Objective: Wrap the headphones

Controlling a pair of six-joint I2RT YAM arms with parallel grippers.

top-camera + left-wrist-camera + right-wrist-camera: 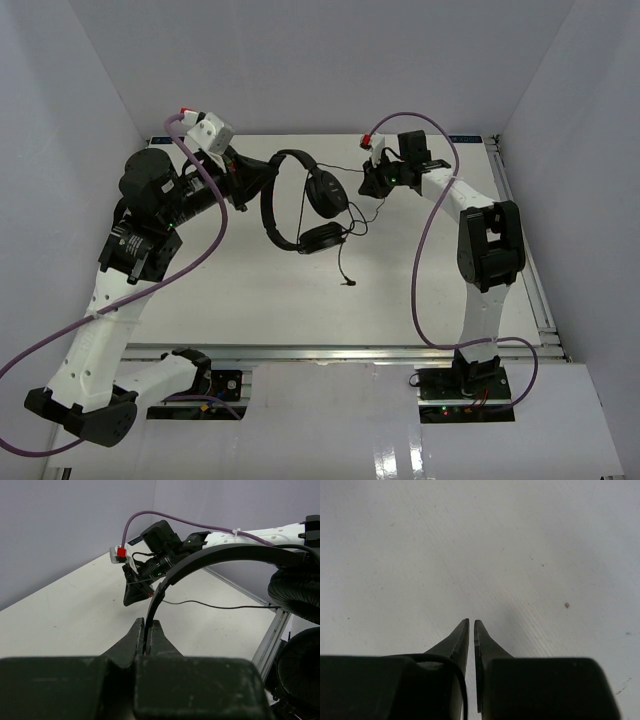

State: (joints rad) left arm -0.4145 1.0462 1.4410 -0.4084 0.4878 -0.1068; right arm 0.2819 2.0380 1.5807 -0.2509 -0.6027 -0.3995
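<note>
The left gripper (pixel 148 630) is pinched tight on the thin band (pixel 225 552) of the headphones (pixel 322 192). Their cups sit just to its right, over the table (pixel 230 300). The right gripper (pixel 471 626) is nearly closed. The cord (pixel 452 666) slips into its slit; I cannot tell if it is pinched.

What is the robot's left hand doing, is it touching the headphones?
Touching. The left wrist view shows the left hand pinched shut on the thin band of the headphones, with no gap on either side.
</note>
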